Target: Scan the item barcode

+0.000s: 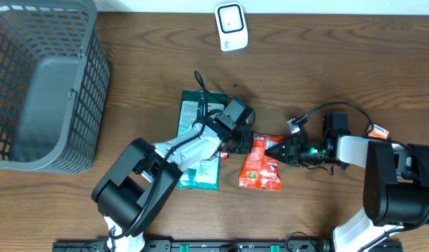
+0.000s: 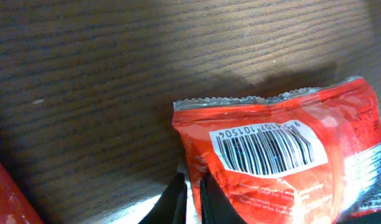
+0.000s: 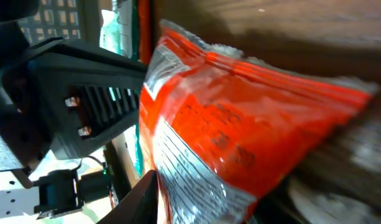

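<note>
Packet [image 2: 271,193]; barcode [image 2: 265,149] legible (left wrist only)

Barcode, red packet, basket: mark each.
barcode [image 2: 265,149], left wrist view, middle of the bars.
red packet [image 1: 259,173], overhead view, centre of its face.
basket [image 1: 95,80], overhead view, right mesh wall.

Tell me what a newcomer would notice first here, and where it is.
The red packet in the middle of the table stands out, between the left gripper and the right gripper. Its barcode faces the left wrist camera. A grey basket sits at the far left, and a white scanner at the far edge.
</note>
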{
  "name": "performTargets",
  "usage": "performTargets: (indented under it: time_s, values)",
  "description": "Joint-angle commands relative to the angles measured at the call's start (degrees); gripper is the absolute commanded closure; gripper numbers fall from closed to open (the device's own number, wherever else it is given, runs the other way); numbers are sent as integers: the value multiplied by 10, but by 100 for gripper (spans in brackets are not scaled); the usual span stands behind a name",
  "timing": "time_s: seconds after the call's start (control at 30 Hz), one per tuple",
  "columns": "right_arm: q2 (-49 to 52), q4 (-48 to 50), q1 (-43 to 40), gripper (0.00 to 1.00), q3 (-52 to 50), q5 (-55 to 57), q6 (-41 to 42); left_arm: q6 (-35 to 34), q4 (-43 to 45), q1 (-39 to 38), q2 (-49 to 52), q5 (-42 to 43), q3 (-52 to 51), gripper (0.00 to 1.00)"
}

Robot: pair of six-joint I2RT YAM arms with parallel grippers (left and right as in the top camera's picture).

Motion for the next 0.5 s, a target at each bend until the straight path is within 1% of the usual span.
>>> performTargets:
  time_s: [0.0, 0.07, 0.2, 0.3, 0.47]
  values:
    - [4, 6, 13, 68, -3, -33, 9, -7, -1, -2, 10, -4, -6, 89]
    - [4, 6, 16, 69, -3, -33, 9, -7, -1, -2, 10, -4, -6, 89]
    - [4, 6, 17, 76, -3, -33, 9, -7, -1, -2, 10, -4, -6, 89]
    - [4, 8, 17, 81, -3, -28, 9, -7, -1, -2, 10, -6, -6, 88]
    - [4, 7, 16, 83, -3, -23, 6, -7, -1, -2, 9, -6, -6, 88]
